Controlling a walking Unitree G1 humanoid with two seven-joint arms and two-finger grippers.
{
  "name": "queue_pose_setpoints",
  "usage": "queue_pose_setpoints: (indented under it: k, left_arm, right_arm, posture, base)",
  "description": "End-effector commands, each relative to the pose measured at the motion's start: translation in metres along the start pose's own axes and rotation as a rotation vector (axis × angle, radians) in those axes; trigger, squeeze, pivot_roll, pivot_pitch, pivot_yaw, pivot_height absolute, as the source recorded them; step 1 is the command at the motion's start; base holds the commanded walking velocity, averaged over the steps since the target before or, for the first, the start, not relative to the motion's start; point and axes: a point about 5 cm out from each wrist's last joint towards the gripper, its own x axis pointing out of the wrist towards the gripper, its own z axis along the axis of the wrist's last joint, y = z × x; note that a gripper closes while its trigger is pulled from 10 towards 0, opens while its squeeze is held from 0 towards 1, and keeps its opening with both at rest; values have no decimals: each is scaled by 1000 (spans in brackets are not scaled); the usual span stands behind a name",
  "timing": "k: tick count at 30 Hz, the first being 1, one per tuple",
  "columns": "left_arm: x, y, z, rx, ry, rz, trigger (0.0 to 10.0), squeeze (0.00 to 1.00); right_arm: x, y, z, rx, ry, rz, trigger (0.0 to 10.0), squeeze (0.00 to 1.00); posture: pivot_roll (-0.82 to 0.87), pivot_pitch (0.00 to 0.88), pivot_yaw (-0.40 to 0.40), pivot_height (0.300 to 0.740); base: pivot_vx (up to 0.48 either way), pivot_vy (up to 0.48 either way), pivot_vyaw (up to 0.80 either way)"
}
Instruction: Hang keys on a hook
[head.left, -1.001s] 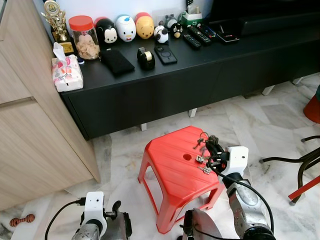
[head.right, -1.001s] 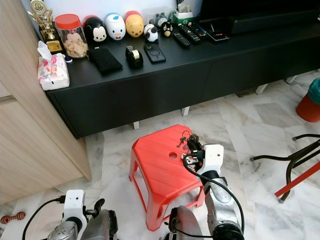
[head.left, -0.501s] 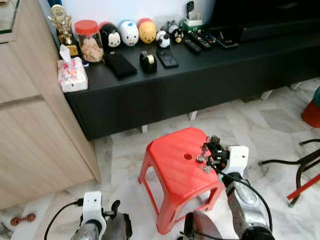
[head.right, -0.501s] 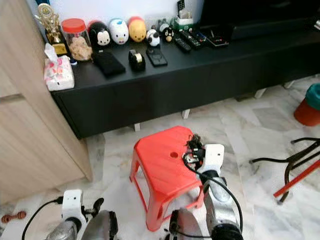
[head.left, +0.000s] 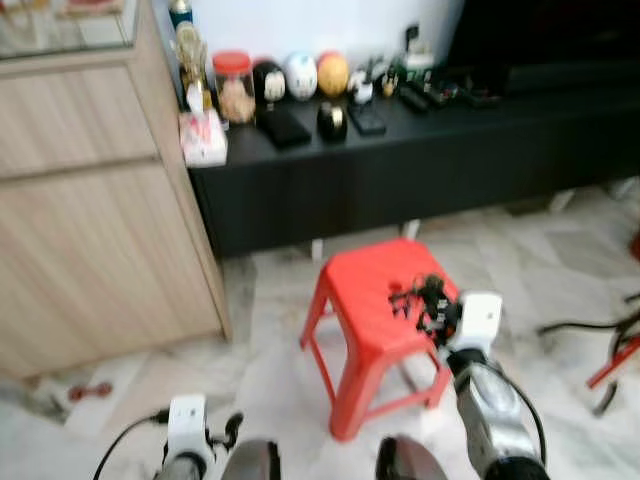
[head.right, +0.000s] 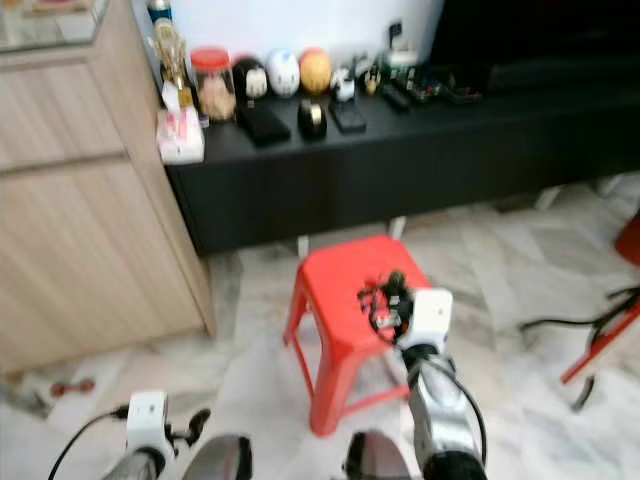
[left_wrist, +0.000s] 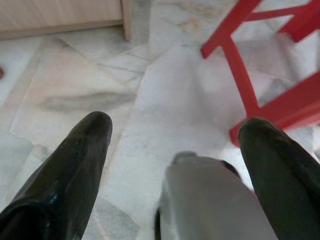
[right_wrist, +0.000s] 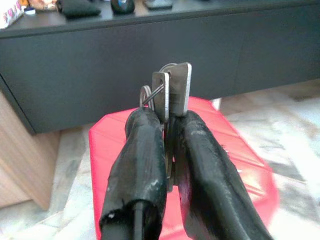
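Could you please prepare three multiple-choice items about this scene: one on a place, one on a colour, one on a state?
1. Where is the right claw?
A. Above the red stool
B. On the black cabinet
C. Inside the wooden cupboard

2. What colour is the stool?
A. Blue
B. Red
C. White

3. What is the state of the left claw?
A. Shut on the keys
B. Shut on a cloth
C. Open, holding nothing

Answers:
1. A, since the right wrist view shows the stool's seat just beyond the black fingers, and the head views show the claw over the seat's right part.
2. B, since its seat and legs are plainly red in both head views.
3. C, since its two fingers stand wide apart over the marble floor, whereas the right claw pinches the keys.
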Motion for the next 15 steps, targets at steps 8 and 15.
queue_pose_setpoints:
  k: [8,15]
  left_arm:
    - [2,0,5,1,-21,-1,10000,0]
    - [1,2,5,3,-22,4,10000,0]
  right_arm:
    - [2,-5,6,-5,-20,-48,10000,0]
    - [2,-5,5,-4,-18,-55,10000,0]
  posture:
    - [99,57,-56,660]
    - [102,68,-55,705]
  base:
    - [0,0,0]
    - [0,0,0]
